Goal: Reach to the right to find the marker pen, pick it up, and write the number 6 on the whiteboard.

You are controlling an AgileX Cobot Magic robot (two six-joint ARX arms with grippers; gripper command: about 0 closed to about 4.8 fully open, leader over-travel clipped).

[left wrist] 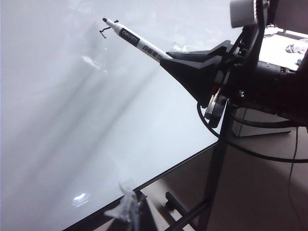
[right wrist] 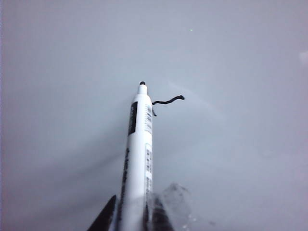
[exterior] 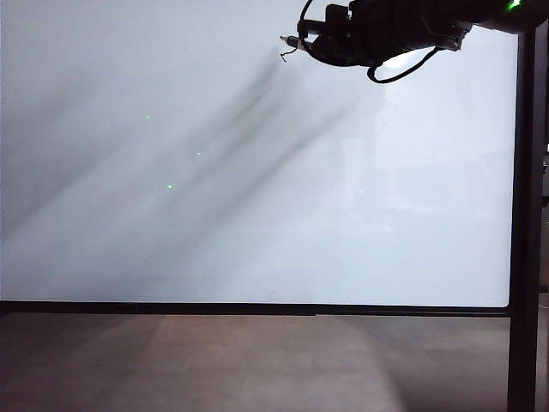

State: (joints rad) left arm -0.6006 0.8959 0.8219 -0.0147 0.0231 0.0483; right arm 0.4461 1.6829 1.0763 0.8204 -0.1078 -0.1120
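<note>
Now right hand (right wrist: 130,216) clamps marker pen (right wrist: 138,154), tip at whiteboard (right wrist: 240,72).

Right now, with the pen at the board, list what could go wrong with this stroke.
1. The right gripper holds the marker pen only at its rear end, so pressing on the whiteboard may tilt or slip it.
2. Only a short wobbly stroke exists so far; the 6 may come out misshapen.
3. The writing sits near the board's top edge, and the black cable hangs close to the surface.

Marker pen (right wrist: 137,154) tip at whiteboard (right wrist: 240,72)
</note>
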